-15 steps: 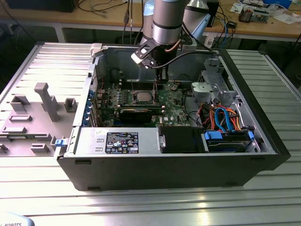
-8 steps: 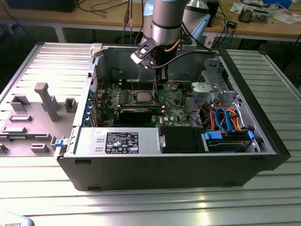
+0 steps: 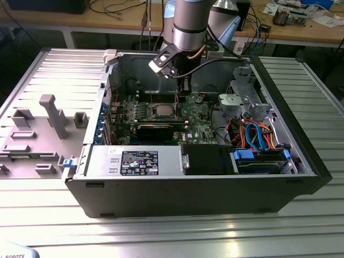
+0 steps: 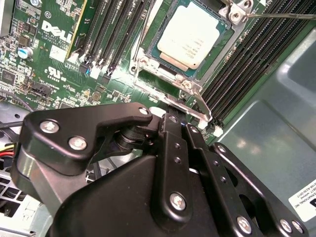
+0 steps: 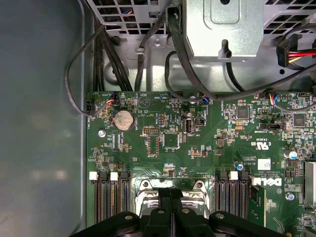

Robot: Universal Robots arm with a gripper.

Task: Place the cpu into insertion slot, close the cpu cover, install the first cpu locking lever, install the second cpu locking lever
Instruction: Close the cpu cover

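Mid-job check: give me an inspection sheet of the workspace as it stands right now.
Surface: ribbed metal table carrying an open computer case.
Job's things: cpu sits in the insertion slot; cpu cover stands open beside it. One thin lever wire runs past the corner; whether it is latched cannot be told.
Clutter: grey fixture blocks on the exterior view's left.
Grippers: gripper shut, holding nothing, tips just beside the socket.
Cables: orange and blue cables at the drive bay; black cables beyond the board's edge.
Surroundings: wooden bench behind, with wires and small items.
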